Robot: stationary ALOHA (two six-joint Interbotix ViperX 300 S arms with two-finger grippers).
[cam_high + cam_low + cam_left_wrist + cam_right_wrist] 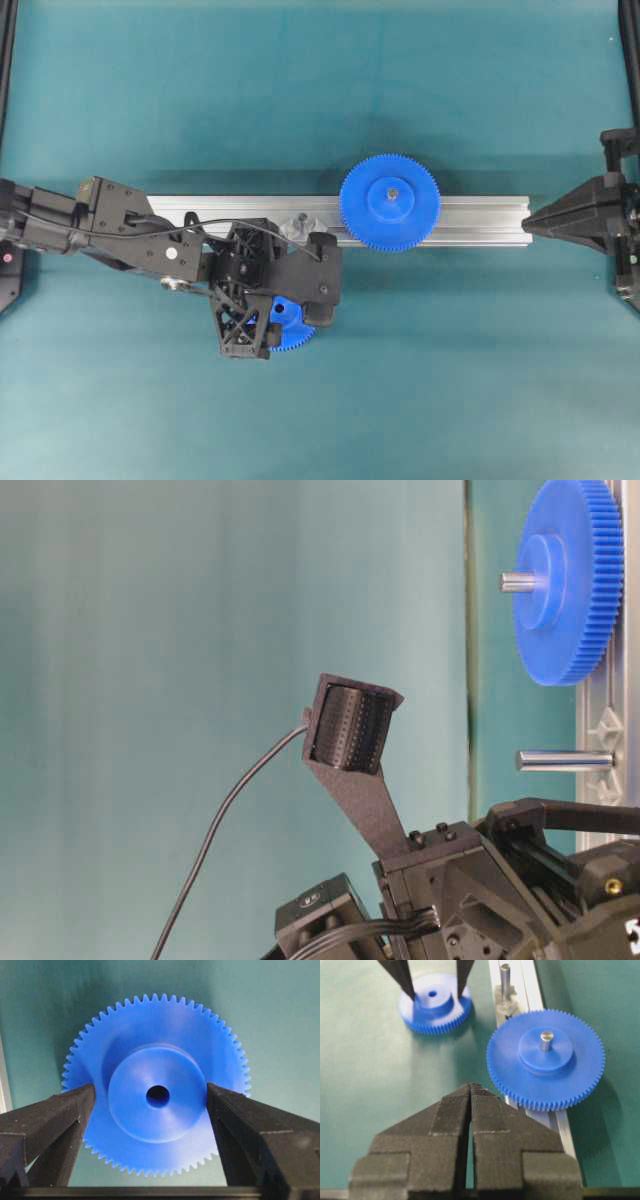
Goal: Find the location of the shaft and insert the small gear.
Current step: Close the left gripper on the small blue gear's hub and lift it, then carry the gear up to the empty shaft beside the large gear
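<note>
The small gear (157, 1095) lies flat on the green table, hub up; it also shows in the overhead view (292, 330), half hidden under my left arm. My left gripper (150, 1097) is open and straddles the hub. Its right finger (235, 1120) is at the hub's edge and its left finger (60, 1120) stands a little off it. The shaft (505, 977) rises from its whitish base on the aluminium rail (560, 1125), bare, just beyond the small gear; overhead it (298, 222) shows beside my left wrist. My right gripper (471, 1087) is shut and empty at the rail's right end (527, 222).
The larger blue gear (390, 202) sits on its own pin on the rail, right of the shaft; it also shows in the table-level view (565, 580) and the right wrist view (545, 1057). Black frame posts stand at the table's left and right edges.
</note>
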